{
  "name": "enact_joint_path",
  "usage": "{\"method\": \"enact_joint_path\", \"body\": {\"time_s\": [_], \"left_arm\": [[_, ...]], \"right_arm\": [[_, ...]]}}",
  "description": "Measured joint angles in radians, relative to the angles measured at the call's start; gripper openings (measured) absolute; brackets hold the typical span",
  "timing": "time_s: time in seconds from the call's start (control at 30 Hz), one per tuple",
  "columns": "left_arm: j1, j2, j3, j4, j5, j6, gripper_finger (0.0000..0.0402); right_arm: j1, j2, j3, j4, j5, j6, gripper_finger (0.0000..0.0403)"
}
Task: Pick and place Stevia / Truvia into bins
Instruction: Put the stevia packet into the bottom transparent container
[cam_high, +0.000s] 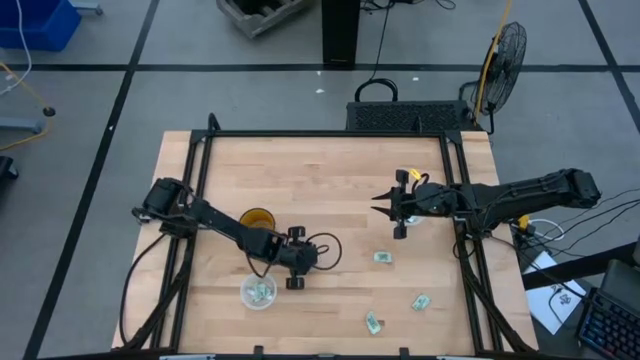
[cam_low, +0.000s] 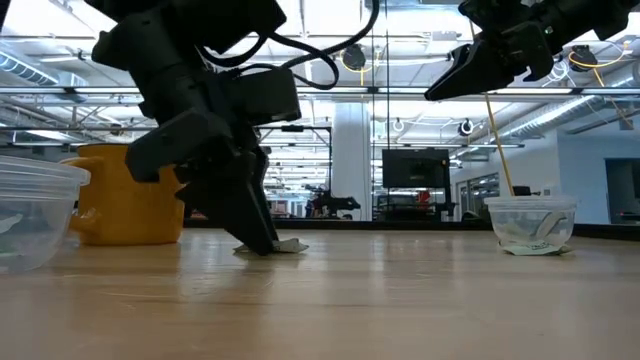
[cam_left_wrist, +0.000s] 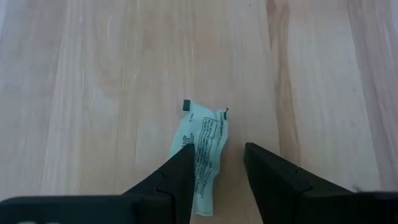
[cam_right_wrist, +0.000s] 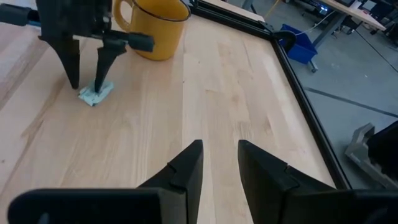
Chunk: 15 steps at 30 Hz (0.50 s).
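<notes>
In the left wrist view, nearest the lens, we see the left pincer (cam_left_wrist: 217, 163) with its two dark fingers partly open and nothing held; one fingertip rests on the edge of a Stevia packet (cam_left_wrist: 201, 149) lying flat on the table (cam_left_wrist: 93, 93) at the lower centre of that frame. We judge the main risk here: the packet sits off to one finger's side, not squarely in the gap, so a close could pinch only a corner, slide the thin paper along the wood, or miss it altogether. The packet is pale green and white with dark print, slightly crumpled, one end curling up.

Outward from there, in the high view, the nearest bin (cam_high: 259, 292) lies at the lower left, just beside the left pincer, with several packets already inside. The amber cup (cam_high: 256, 219) stands close above; a careless lift could bump it. Three more packets (cam_high: 383, 257) are scattered at the lower right. The right pincer (cam_high: 378, 200) hangs above the table at centre right, fingers partly apart and empty, near the second bin (cam_low: 530, 225)
</notes>
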Motion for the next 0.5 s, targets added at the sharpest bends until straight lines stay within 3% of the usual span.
{"method": "enact_joint_path", "body": {"time_s": [0.13,0.4,0.5], "left_arm": [[0.000,0.010,0.000,-0.002,-0.007,0.000,0.0135],[0.001,-0.001,-0.002,0.001,-0.002,0.003,0.0019],[0.002,-0.008,-0.002,-0.002,-0.006,0.011,0.0010]], "right_arm": [[0.000,0.000,0.000,0.000,0.000,0.001,0.0093],[0.000,0.000,0.000,0.002,0.000,0.001,0.0093],[0.000,0.000,0.000,0.001,0.000,0.001,0.0093]]}}
